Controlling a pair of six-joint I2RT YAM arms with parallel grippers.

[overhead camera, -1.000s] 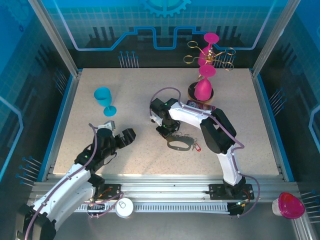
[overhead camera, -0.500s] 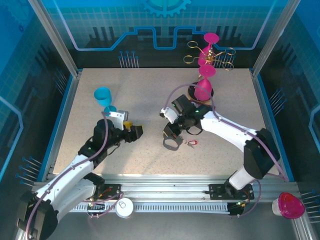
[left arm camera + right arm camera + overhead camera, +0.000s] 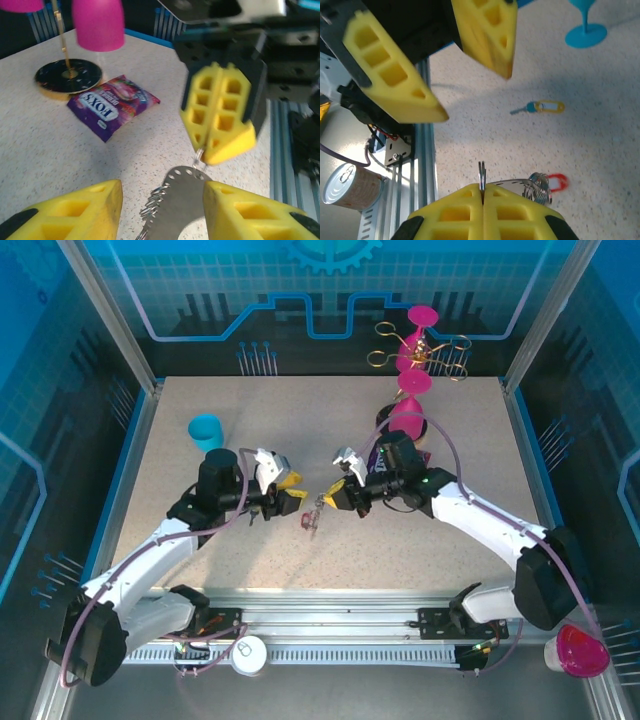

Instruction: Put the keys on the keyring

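Note:
The keyring, a flat grey metal loop with holes along its rim and silver rings clustered on it, hangs above the table between both grippers. My right gripper is shut on a small silver ring at the keyring's top edge. The red-headed key dangles from the ring cluster. In the left wrist view, my left gripper stands open with its yellow fingers a little short of the keyring, just below the shut right fingers. The key with the yellow tag lies on the table.
A purple snack packet lies beside the round black base of the gold rack with pink goblets. A blue goblet stands behind the left arm. A can sits on the front rail.
The right gripper lifted the keyring off the table and carried it left. The left gripper swung right and up until its open fingers sat a little short of the keyring.

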